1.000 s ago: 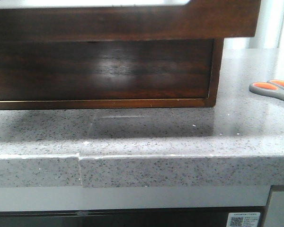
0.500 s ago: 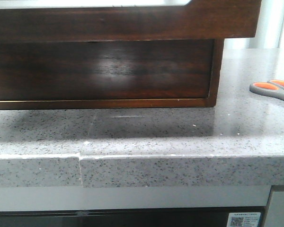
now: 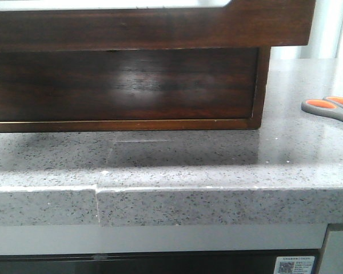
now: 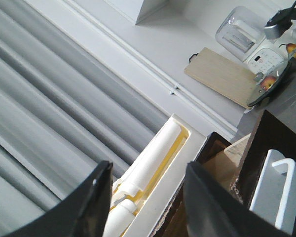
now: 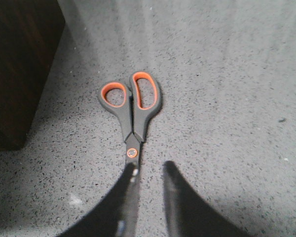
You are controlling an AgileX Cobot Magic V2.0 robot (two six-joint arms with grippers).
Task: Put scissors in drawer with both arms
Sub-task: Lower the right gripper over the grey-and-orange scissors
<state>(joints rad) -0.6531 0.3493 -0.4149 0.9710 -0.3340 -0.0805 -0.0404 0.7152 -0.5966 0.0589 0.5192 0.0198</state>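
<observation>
Two steps open: we judge grasp in hand. Scissors (image 5: 132,109) lie flat on desk (image 5: 227,89), beside chest (image 3: 126,85). Right pincer (image 5: 149,195) apart, over blades, not clamped. Left pincer (image 4: 145,202) apart, empty, raised. Next: we close on blades; left must open drawer, not identifiable.

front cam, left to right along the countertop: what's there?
wooden chest → bare speckled countertop → scissors, cut off by the right edge.

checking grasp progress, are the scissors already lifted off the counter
No, the grey-handled scissors with orange loop linings lie flat on the speckled grey counter.
</observation>
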